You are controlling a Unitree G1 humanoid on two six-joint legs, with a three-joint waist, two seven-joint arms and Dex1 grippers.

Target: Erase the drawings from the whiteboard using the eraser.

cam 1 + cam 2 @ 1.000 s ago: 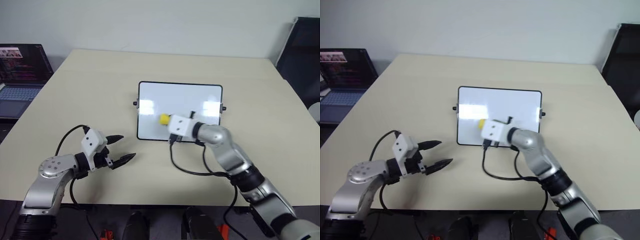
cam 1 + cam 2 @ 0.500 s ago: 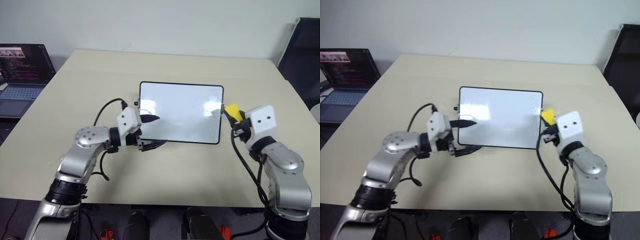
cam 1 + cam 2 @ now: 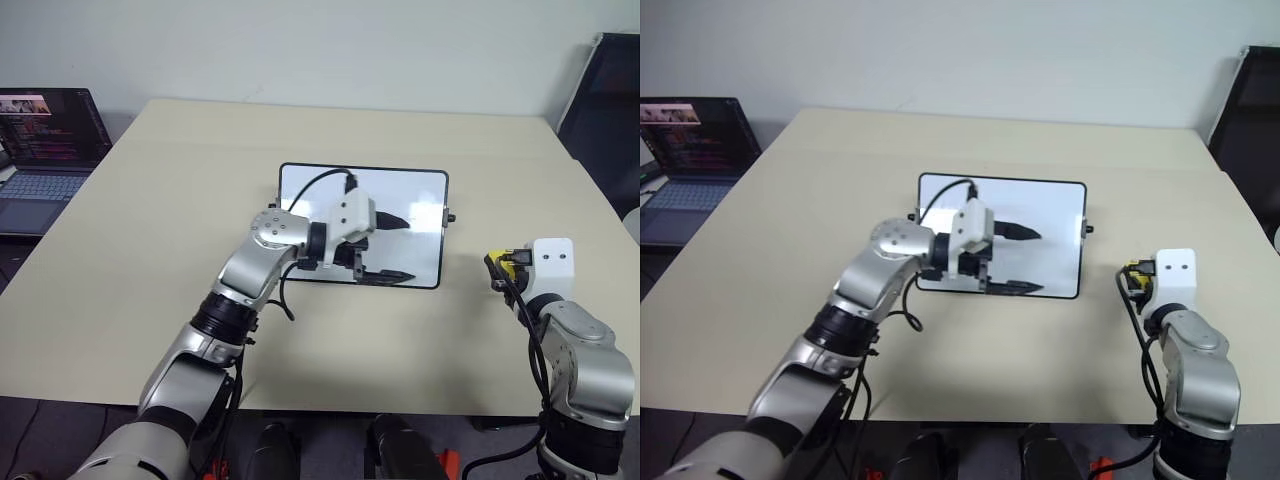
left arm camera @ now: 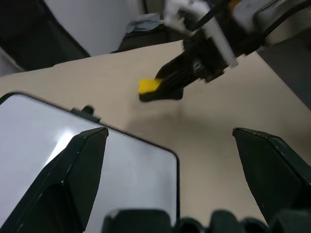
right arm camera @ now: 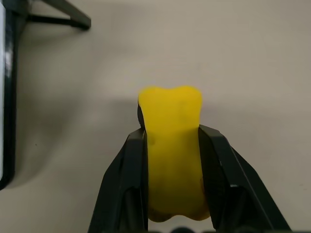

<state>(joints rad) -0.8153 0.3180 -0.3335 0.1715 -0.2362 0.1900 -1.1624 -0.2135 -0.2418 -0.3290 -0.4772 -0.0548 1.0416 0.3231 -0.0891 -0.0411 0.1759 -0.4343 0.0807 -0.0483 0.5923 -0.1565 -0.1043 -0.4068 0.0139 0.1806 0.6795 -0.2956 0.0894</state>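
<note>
Table (image 3: 150,250) (beige) bears whiteboard (image 3: 420,195); right end effector (image 5: 172,145) pinches eraser (image 5: 171,145), left end effector (image 3: 392,248) spread.

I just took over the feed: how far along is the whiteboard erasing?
Done, it seems: the whiteboard looks blank wherever it shows, no marks visible; part of it sits behind the left arm. In hand: the right tool is shut on the eraser over the table, off the board's right side. The left tool hovers open over the board. Left: probably just setting the eraser down.
</note>
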